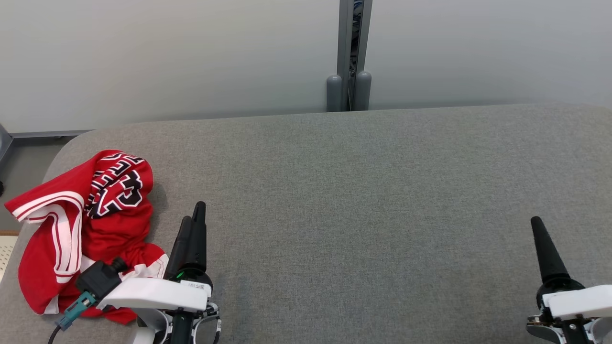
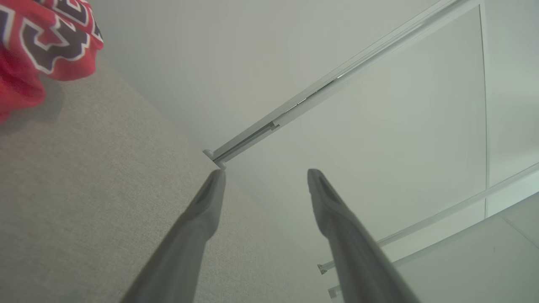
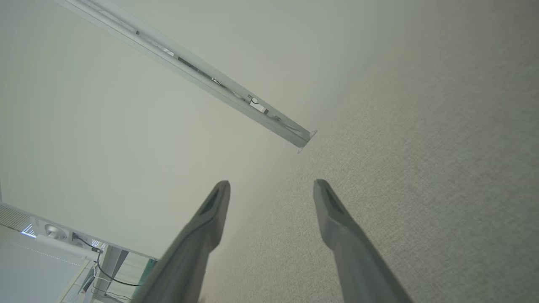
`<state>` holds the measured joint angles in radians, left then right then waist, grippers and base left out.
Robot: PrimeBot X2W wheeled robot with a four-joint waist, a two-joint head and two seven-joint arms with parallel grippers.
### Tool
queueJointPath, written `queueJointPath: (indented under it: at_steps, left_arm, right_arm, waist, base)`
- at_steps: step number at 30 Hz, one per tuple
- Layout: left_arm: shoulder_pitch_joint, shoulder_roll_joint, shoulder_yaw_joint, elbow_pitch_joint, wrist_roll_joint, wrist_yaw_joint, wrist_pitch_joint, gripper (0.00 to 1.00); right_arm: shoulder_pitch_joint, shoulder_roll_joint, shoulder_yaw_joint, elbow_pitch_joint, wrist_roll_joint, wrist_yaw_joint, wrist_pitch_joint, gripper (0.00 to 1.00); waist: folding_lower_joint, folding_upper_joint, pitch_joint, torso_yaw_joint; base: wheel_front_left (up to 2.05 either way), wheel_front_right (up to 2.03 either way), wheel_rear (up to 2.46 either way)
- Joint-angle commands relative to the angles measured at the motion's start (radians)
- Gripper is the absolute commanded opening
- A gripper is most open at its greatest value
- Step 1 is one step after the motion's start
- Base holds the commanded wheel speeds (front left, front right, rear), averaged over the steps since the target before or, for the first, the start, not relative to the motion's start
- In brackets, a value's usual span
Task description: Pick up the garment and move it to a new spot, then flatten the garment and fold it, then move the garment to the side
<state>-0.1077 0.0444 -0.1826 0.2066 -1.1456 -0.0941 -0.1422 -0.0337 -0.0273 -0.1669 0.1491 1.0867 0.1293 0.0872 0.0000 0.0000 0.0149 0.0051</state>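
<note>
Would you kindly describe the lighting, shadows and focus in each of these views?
Head view: soft, even light, no glare, sharp; the garment casts a faint shadow rightward on the grey surface. Left wrist view: the jaws of the left gripper look blurred up close, and the garment's shadow is soft. Right wrist view: the right gripper is blurred likewise, the fabric weave crisp.

One garment (image 1: 71, 229), heaped in a single red pile. Two end effectors: left end effector (image 2: 265, 173), right end effector (image 3: 271, 183). Two long dark fingers (image 2: 189, 235) on each, four in total. One grey surface (image 1: 363, 215) beneath. Two rounded grey posts (image 1: 334, 93) at the far edge, with one metal upright (image 1: 345, 38) between them. Two pale wall panels (image 1: 167, 57), one either side of that upright. One teal connector (image 1: 76, 309) by the left wrist.
</note>
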Motion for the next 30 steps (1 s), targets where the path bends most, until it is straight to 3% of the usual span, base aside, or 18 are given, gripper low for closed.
queueJointPath:
  at_steps: [1, 17, 30]
  left_arm:
    - [-0.01, 0.003, -0.006, -0.019, 0.061, 0.005, -0.007, 1.0]
    - [0.018, 0.004, -0.033, -0.053, 0.314, 0.084, -0.034, 1.0]
    - [0.028, 0.005, -0.039, -0.091, 0.468, 0.098, -0.053, 1.0]
  right_arm:
    - [-0.025, -0.013, 0.027, -0.017, -0.065, 0.001, -0.017, 1.0]
    - [-0.026, -0.016, 0.146, -0.056, -0.316, 0.001, -0.095, 1.0]
    - [-0.032, -0.018, 0.227, -0.071, -0.469, 0.002, -0.153, 1.0]
  waist:
    - [0.0, 0.0, 0.0, 0.001]
    - [0.0, 0.0, -0.003, 0.004]
    - [0.0, 0.0, -0.005, 0.012]
  base:
    - [0.0, 0.0, 0.0]
    - [0.0, 0.0, 0.0]
    - [0.0, 0.0, 0.0]
